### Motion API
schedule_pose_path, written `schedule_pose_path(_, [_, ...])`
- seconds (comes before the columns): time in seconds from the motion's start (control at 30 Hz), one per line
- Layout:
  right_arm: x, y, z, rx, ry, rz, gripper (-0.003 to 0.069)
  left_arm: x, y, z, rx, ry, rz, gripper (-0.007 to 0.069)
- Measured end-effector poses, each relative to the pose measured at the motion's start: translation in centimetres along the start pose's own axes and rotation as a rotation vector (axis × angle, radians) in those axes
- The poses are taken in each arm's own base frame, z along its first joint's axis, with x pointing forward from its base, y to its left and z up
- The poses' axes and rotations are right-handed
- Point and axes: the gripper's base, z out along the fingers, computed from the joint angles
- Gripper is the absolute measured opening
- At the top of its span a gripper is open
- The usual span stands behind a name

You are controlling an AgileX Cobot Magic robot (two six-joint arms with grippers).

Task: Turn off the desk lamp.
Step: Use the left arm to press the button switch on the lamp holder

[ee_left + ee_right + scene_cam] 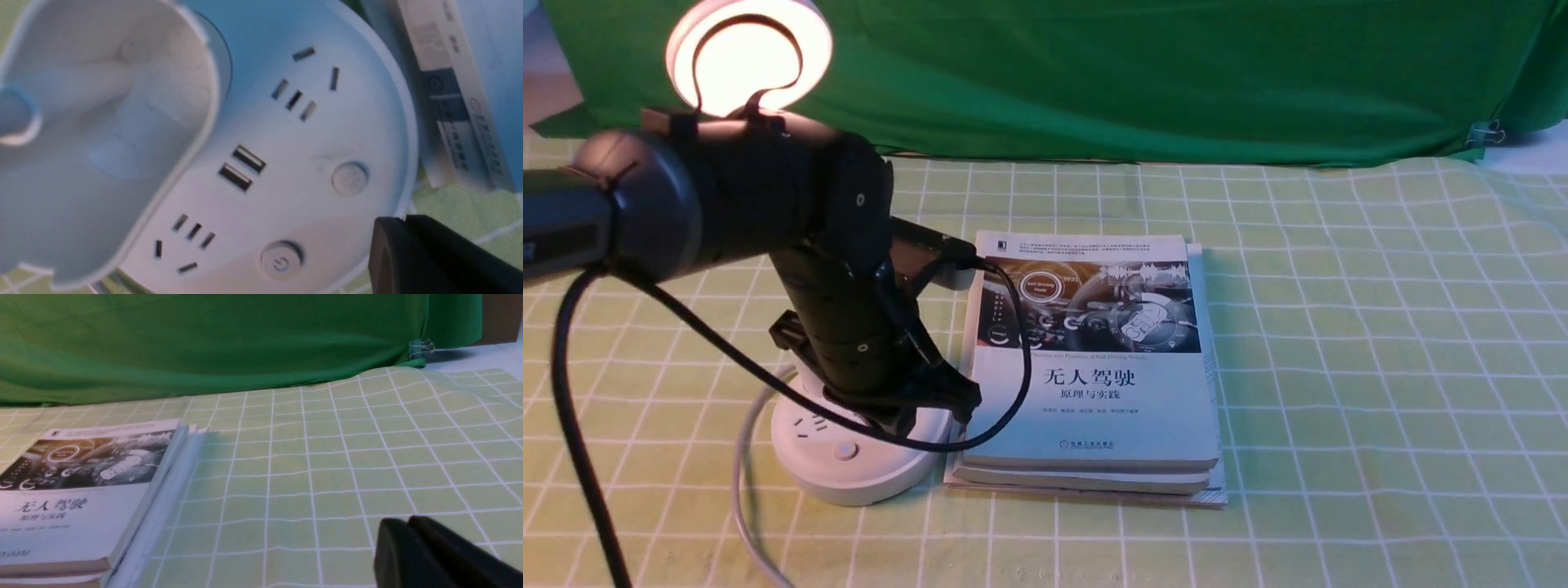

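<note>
Lit desk lamp [848, 478], left jaws closed over its base; right jaws closed

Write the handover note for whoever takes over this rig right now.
Desk lamp: stands left of the books; head is lit.
Left gripper: shut, low over the lamp's base, close to the power-symbol button; no contact visible.
Right gripper: shut, idle above the checked cloth, off to the side of the books.
Done: approach to the base.
Left: press the power-symbol button (likely the switch), check the head goes dark, retract.
</note>
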Motion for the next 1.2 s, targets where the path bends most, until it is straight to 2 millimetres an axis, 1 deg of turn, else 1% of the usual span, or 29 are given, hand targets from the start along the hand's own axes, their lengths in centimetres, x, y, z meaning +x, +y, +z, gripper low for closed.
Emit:
schedule_pose_path(0.1, [0.0, 0.0, 0.0, 0.0, 0.0, 0.0, 0.0029, -0.4, 0.6, 0.8, -0.005, -0.005, -0.013, 0.0002])
schedule_pose_path(0.17, [0.0, 0.0, 0.0, 0.0, 0.0, 0.0, 0.0029, -0.6, 0.8, 0.9, -0.01, -0.02, -0.019, 0.0002])
schedule_pose_path(0.4, [0.0, 0.0, 0.0, 0.0, 0.002, 0.001, 0.0029, -1.0, 0.9, 0.9, -0.009, -0.06, -0.026, 0.0002])
schedule_pose_path(0.53, [0.0, 0.0, 0.0, 0.0, 0.001, 0.0, 0.0029, -1.2, 1.0, 1.9, -0.001, -0.034, -0.032, 0.0002])
schedule_pose_path(0.67, [0.0, 0.0, 0.0, 0.0, 0.001, 0.001, 0.0029, -1.4, 0.9, 2.3, 0.01, -0.015, -0.039, 0.0002])
schedule_pose_path(0.8, [0.0, 0.0, 0.0, 0.0, 0.001, 0.001, 0.0029, -1.4, 1.0, 2.2, 0.011, -0.012, -0.041, 0.0002])
schedule_pose_path(0.93, [0.0, 0.0, 0.0, 0.0, 0.001, 0.001, 0.0029, -1.4, 1.0, 1.6, 0.001, -0.027, -0.041, 0.0002])
schedule_pose_path(1.07, [0.0, 0.0, 0.0, 0.0, 0.001, 0.001, 0.0029, -1.2, 0.9, -0.1, -0.005, -0.068, -0.037, 0.0002])
schedule_pose_path(1.2, [0.0, 0.0, 0.0, 0.0, 0.0, 0.001, 0.0029, -1.0, 0.8, -0.6, -0.004, -0.066, -0.036, 0.0002])
